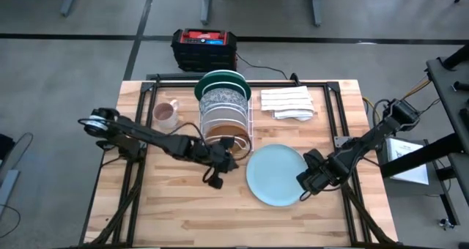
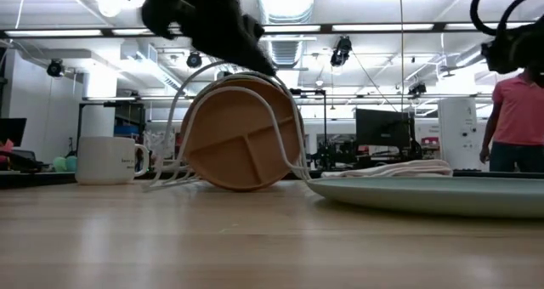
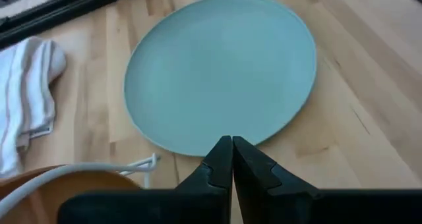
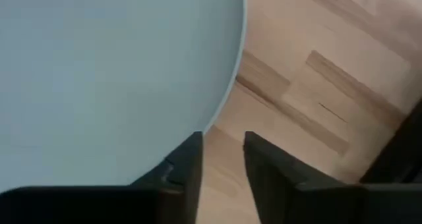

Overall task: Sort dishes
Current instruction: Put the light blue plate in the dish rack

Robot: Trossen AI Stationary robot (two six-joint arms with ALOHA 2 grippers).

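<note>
A white wire rack (image 1: 250, 117) at the table's far middle holds plates on edge: a dark green one (image 1: 223, 77) farthest, then a grey-speckled one (image 1: 224, 99), a white one (image 1: 220, 119) and a tan-brown one (image 1: 224, 134) nearest. The tan-brown plate also shows in the low view (image 2: 242, 140). A pale blue-green plate (image 1: 277, 174) lies flat on the table. My left gripper (image 1: 229, 158) is shut and empty, just near of the rack. My right gripper (image 1: 306, 181) is open by a narrow gap (image 4: 223, 158) at the pale plate's near-right rim. My right gripper comes slanting down from the table's right at the pale plate's rim (image 4: 221, 115). One finger (image 4: 188, 165) stands over the rim and the other (image 4: 270, 165) over bare wood. I cannot tell whether the finger touches the plate.
A pink-and-white mug (image 1: 167, 115) stands left of the rack. Folded white cloths (image 1: 288, 102) lie right of it. A black-and-red box (image 1: 204, 47) sits beyond the far edge. A person in a pink shirt (image 2: 514, 110) stands in the room behind. Bare wood lies along the near edge.
</note>
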